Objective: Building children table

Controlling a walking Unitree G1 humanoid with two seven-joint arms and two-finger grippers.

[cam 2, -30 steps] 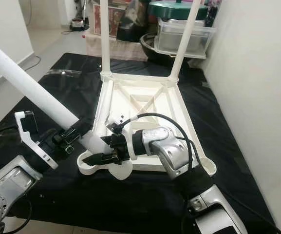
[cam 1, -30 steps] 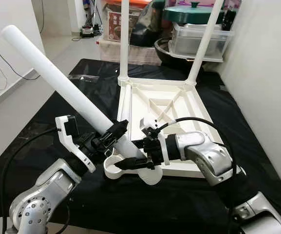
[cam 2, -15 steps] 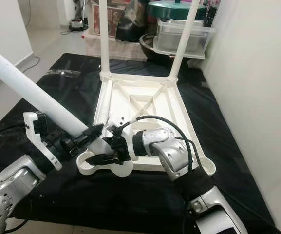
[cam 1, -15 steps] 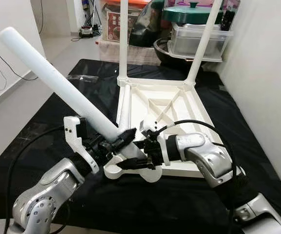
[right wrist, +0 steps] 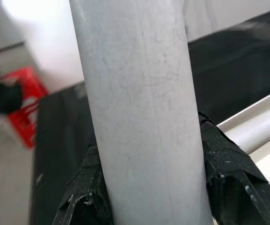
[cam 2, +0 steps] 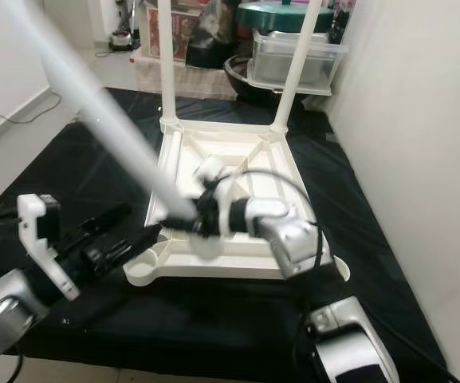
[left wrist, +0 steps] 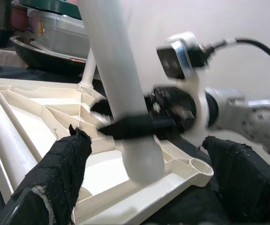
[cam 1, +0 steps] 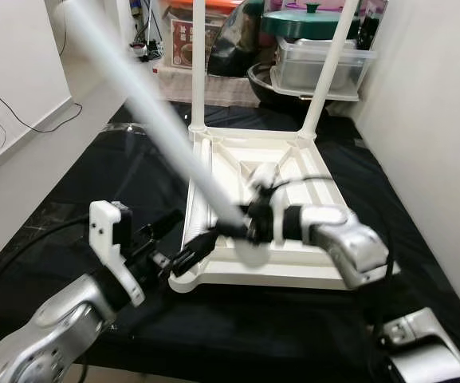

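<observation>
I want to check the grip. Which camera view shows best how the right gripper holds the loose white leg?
The right wrist view: both black fingers press the loose white leg, sharp and close. The eye views blur the right gripper and leg.

The loose table leg (cam 1: 154, 120) is smeared by motion along its whole length, and its upper end runs out past the top edge in both eye views. Its lower end pokes out just past the right hand (cam 1: 245, 231), itself blurred. Two upright legs (cam 1: 197, 64) on the upturned tabletop (cam 1: 293, 267) are cut off at the top edge. In the right wrist view the leg's ends lie beyond the frame, and the background there is too soft to read.
</observation>
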